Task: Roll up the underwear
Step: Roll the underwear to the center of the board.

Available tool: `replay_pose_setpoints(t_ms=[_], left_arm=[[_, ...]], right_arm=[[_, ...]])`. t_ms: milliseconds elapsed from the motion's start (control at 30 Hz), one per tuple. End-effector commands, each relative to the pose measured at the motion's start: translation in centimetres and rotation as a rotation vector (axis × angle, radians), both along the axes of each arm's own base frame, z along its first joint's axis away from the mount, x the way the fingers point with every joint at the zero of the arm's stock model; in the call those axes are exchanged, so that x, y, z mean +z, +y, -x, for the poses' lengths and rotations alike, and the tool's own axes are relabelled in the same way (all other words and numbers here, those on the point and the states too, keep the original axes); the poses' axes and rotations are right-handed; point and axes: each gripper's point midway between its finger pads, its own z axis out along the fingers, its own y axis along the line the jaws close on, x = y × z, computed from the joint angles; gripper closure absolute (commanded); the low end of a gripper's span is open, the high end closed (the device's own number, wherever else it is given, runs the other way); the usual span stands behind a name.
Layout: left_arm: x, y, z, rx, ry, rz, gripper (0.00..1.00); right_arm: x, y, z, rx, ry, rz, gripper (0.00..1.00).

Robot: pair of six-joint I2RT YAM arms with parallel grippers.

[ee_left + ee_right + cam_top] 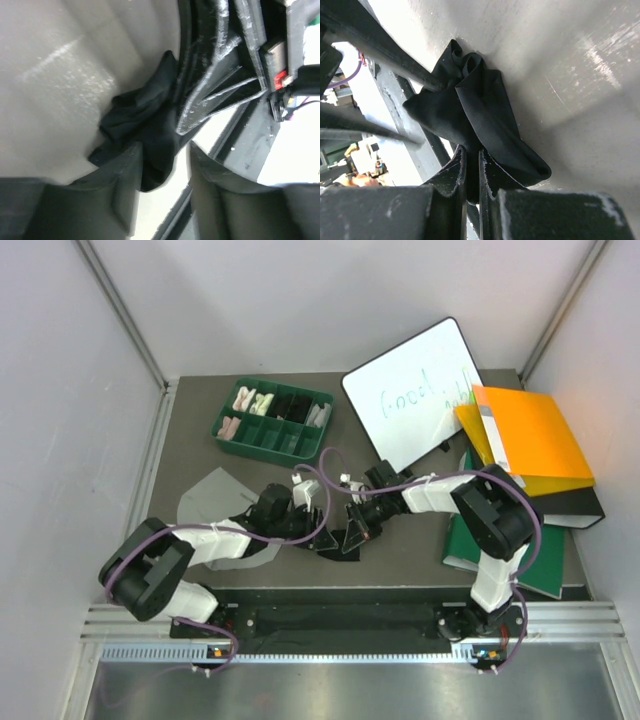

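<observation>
Black underwear point(340, 540) sits mid-counter, close to the near edge, with both arms converged on it. Right tool point(470, 155) is pressed together on a fold of the black cloth, with fabric filling the narrow slit between its fingers. This is probably an anchor so the bundle can't slip or unwind. The right wrist view shows the cloth doubled into a thick band with a curl at its far end, so the roll looks partly formed and loose.

Left tool point(165, 147) is spread. The cloth lies in the gap against one finger point(127, 180) and isn't clamped. My guess is it's placed to take a fresh hold or tuck the loose end while the other side holds.

Grey underwear point(205, 495) lies flat toward the left edge, apart from both tools and unrolled, likely waiting its turn. Green tray point(228, 413) is at the far left corner, with small cloth rolls in its compartments. Counter point(400, 550) is bare around the black piece.

Risk: the bunch springs apart if the pinch lets go before the left closes.
</observation>
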Motion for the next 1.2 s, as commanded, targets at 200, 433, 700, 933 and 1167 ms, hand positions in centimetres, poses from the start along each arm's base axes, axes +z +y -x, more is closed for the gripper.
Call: replay_pose_setpoints(t_ms=[200,433,700,933,1167], left_arm=[[-3.1,0.9,-1.1,0.078,0.030,-0.111,0.97],[-5.5,2.0,-0.8,0.106,0.139,-0.241,1.00],[-6.3,1.7,-0.3,0.094,0.242,-0.269,1.00],[-6.8,2.1,0.4,0.077,0.339,-0.276,1.00],[-7.2,2.3,0.6,0.070,0.395,-0.262,1.00]], right_arm=[[0.1,-0.4,-1.6,-0.033,-0.047,0.042,0.95],[2.4,-3.0,-3.5,-0.111,-0.178,0.134,0.56],[6.0,-3.5,-3.6,-0.046,-0.584,0.146,0.50],[7.2,-1.4,-2.3,-0.002,-0.968,0.088,0.46],[6.1,0.7,0.3,0.103,-1.146,0.098,0.45]])
